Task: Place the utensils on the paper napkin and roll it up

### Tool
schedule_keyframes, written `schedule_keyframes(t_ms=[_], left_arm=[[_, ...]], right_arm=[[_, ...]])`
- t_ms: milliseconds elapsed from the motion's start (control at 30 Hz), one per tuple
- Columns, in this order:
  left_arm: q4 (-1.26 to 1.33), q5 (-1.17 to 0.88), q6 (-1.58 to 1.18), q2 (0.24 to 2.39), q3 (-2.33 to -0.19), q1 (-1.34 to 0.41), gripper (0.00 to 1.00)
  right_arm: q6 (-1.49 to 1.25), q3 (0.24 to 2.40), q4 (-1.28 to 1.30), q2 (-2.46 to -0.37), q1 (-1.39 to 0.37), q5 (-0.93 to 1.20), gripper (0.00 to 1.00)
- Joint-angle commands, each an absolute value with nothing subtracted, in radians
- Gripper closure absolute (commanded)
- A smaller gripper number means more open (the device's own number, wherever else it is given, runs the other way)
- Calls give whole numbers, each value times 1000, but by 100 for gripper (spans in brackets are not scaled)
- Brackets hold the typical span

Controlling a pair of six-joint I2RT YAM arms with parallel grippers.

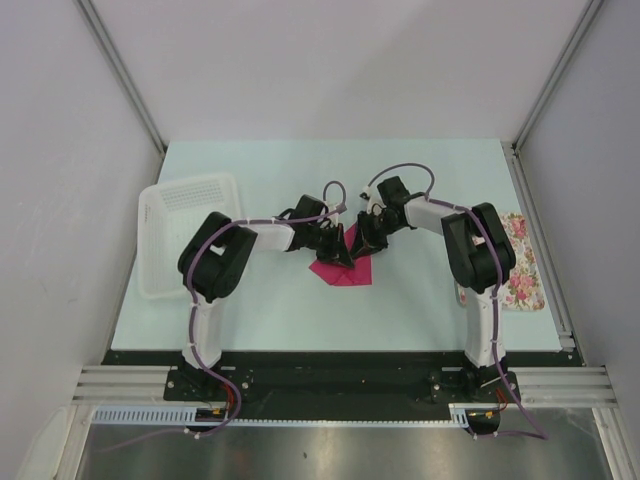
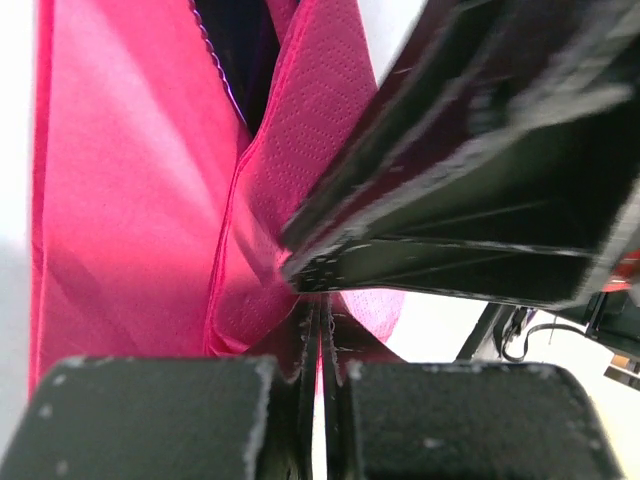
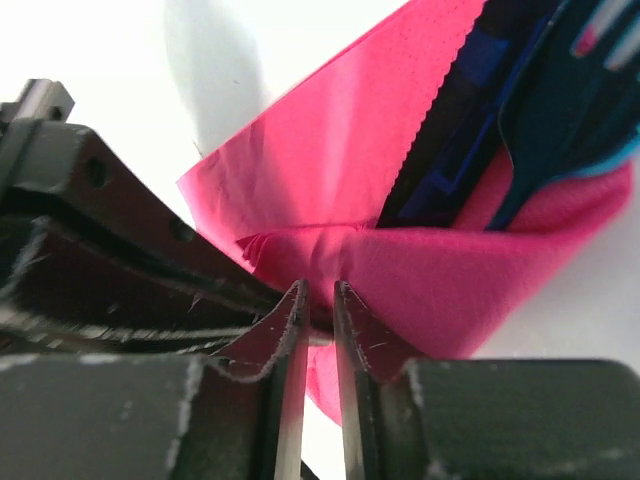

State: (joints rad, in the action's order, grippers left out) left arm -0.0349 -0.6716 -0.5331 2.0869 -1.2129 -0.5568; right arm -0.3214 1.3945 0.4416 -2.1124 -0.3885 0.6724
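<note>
Our left gripper (image 2: 318,325) is pinched shut on a fold of the paper napkin (image 1: 345,270) and our right gripper is slightly open at it, in the middle of the table (image 1: 430,190). We see the utensils (image 3: 520,150) already lying inside its fold; we judge the rolling barely begun.

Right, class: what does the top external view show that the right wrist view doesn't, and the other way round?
Only the top external view: the white basket, the floral tray, and the whole left arm and right arm. Only the right wrist view: the utensils tucked inside the paper napkin, and the right gripper's slightly parted fingers at its fold. Both: the paper napkin, with the left gripper close beside the right one.
</note>
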Motion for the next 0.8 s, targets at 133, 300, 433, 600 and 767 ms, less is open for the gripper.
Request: schedule_keyframes(t_ms=[133, 300, 433, 600, 767], left_arm=[[-81, -472, -509, 2118, -1201, -558, 100], [-46, -497, -508, 2095, -1184, -558, 100], [-3, -535, -508, 2042, -1143, -555, 99], [90, -566, -520, 1935, -1088, -549, 95], [65, -563, -512, 1930, -1103, -549, 96]], right_arm=[[-348, 1361, 440, -1994, -390, 604, 83], [-350, 1353, 408, -2065, -402, 572, 90], [-313, 1344, 425, -2124, -405, 532, 94], [-258, 1331, 445, -2151, -403, 485, 99], [-235, 1331, 440, -2145, -402, 502, 99]])
